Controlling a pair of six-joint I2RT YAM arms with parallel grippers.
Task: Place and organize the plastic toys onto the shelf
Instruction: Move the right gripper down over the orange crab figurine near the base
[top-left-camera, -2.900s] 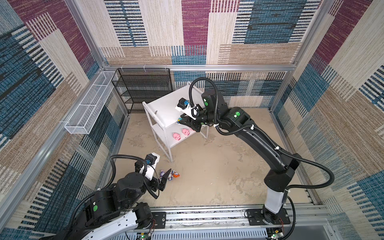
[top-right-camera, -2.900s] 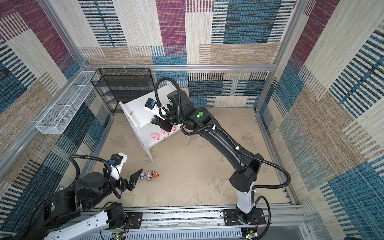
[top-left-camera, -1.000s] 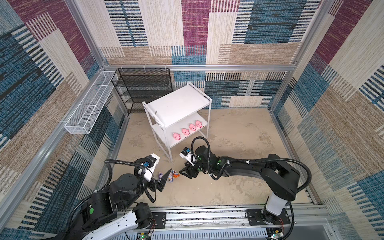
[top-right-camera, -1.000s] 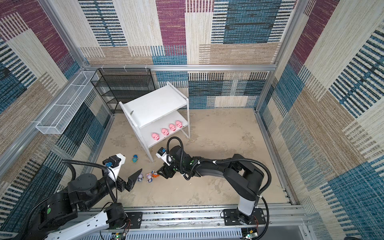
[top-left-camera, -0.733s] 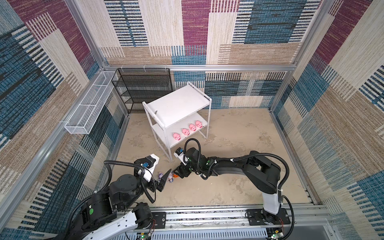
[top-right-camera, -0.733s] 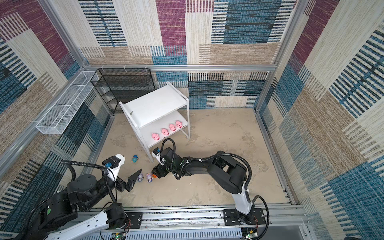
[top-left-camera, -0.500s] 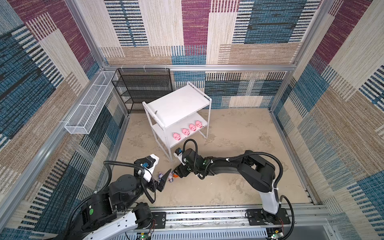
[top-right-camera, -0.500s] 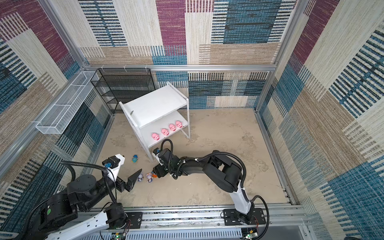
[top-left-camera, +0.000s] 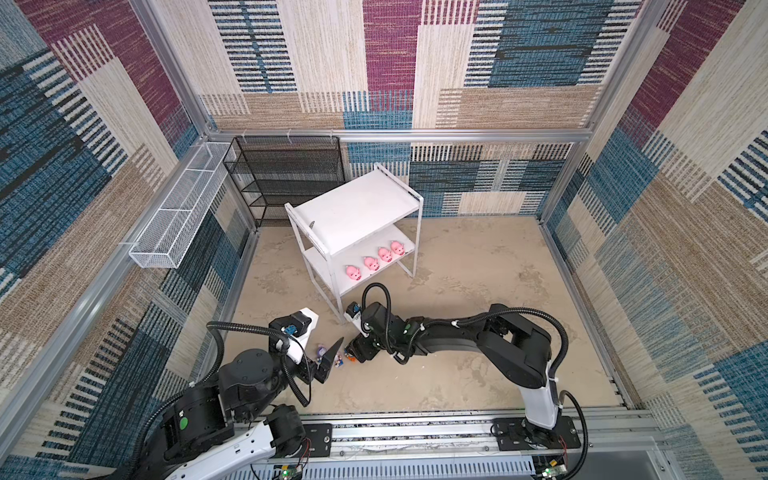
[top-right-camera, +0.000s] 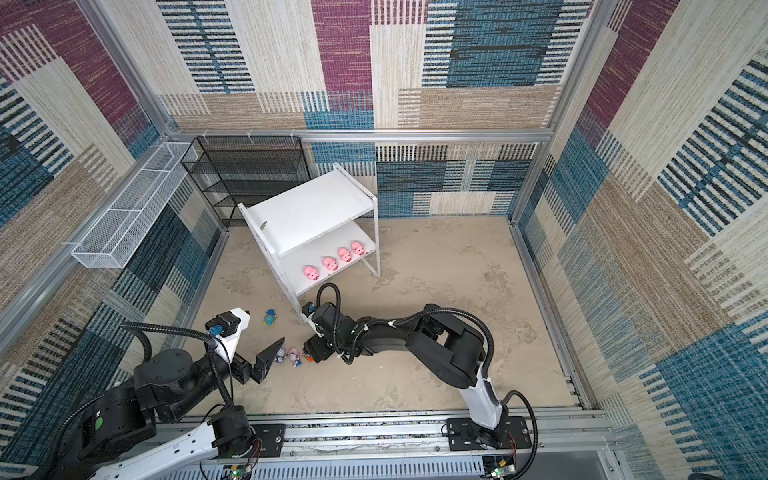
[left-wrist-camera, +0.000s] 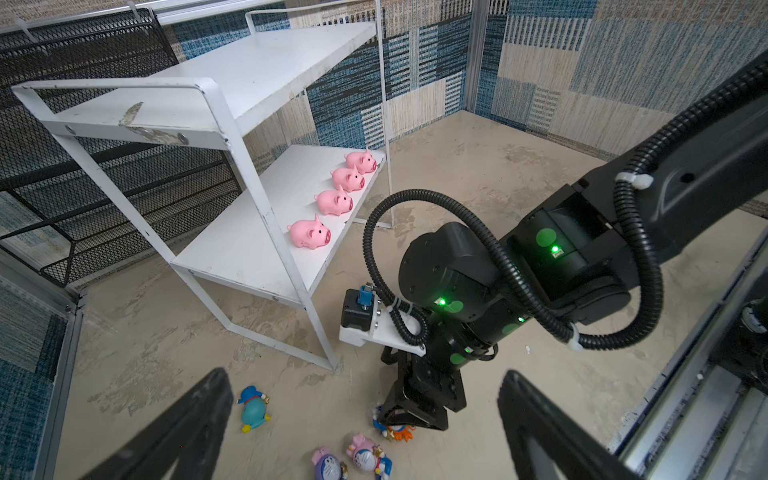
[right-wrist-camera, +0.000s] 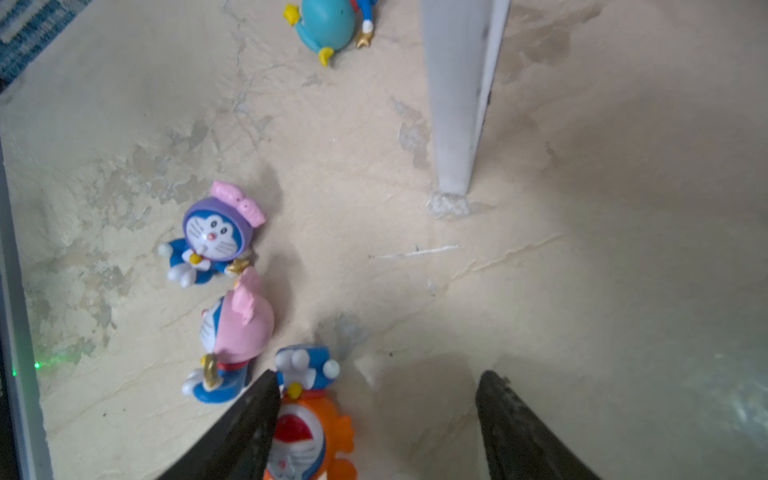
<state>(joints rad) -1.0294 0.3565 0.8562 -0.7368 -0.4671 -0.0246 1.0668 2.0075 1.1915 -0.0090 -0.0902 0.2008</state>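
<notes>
Floor pickup: right gripper (right-wrist-camera: 377, 376) down with jaws apart around the lying orange-hooded figurine (right-wrist-camera: 316, 432).
It seems to touch one finger, the other is clear. The left gripper (left-wrist-camera: 365, 372) is nearby, spread wide and empty. The purple-hooded figurine (right-wrist-camera: 214, 235), pink-hooded figurine (right-wrist-camera: 241, 328) and blue-hooded figurine (right-wrist-camera: 328, 20) lie on the floor. Four pink pigs (left-wrist-camera: 309, 235) are on the lower board of the shelf (left-wrist-camera: 232, 253).

You've got four pink pigs (top-right-camera: 329, 263) in a row along the front edge of the lower board of the shelf (top-right-camera: 307, 212). Down on the floor your right gripper (top-right-camera: 311, 355) sits low near the shelf's front leg. Just beside it are the pink-hooded figurine (top-right-camera: 294, 357) and the purple-hooded figurine (top-right-camera: 281, 354), while the blue-hooded figurine (top-right-camera: 270, 318) lies apart from them.
</notes>
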